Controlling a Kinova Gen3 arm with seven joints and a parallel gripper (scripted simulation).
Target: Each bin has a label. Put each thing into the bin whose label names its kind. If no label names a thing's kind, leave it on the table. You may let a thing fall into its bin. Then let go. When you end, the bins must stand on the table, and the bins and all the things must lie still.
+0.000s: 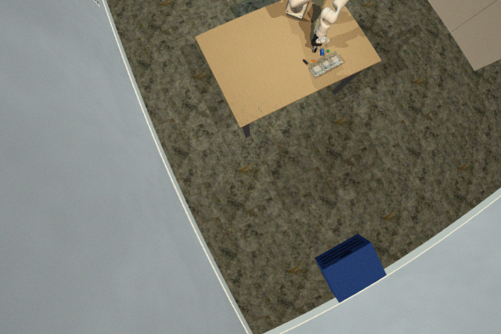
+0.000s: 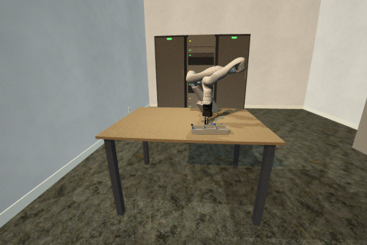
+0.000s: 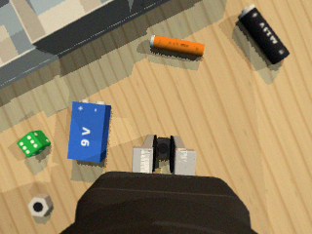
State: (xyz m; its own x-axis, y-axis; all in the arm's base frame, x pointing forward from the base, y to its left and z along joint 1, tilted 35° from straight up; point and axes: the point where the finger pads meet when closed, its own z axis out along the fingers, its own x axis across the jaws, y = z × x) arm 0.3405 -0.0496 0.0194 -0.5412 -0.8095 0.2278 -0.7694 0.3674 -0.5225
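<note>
My gripper (image 1: 315, 50) (image 2: 206, 123) (image 3: 163, 147) is shut on a dark hex nut (image 3: 163, 146), low at the table. A blue 9 V battery (image 1: 322, 52) (image 3: 88, 132) lies left of the fingers in the wrist view. Beyond it are a green die (image 1: 327, 51) (image 3: 33, 143) and a silver hex nut (image 3: 40, 207). An orange battery (image 1: 314, 60) (image 3: 177, 47) and a black battery (image 1: 305, 61) (image 3: 263, 35) lie ahead. The joined row of three bins (image 2: 210, 132) (image 3: 88, 31) stands on the table; its labels are unreadable.
The wooden table (image 1: 258, 67) (image 2: 166, 120) carries the arm's base at its back edge. The bins stand near the table's front edge, with the orange battery close to their near wall. The blue battery is close beside the fingers.
</note>
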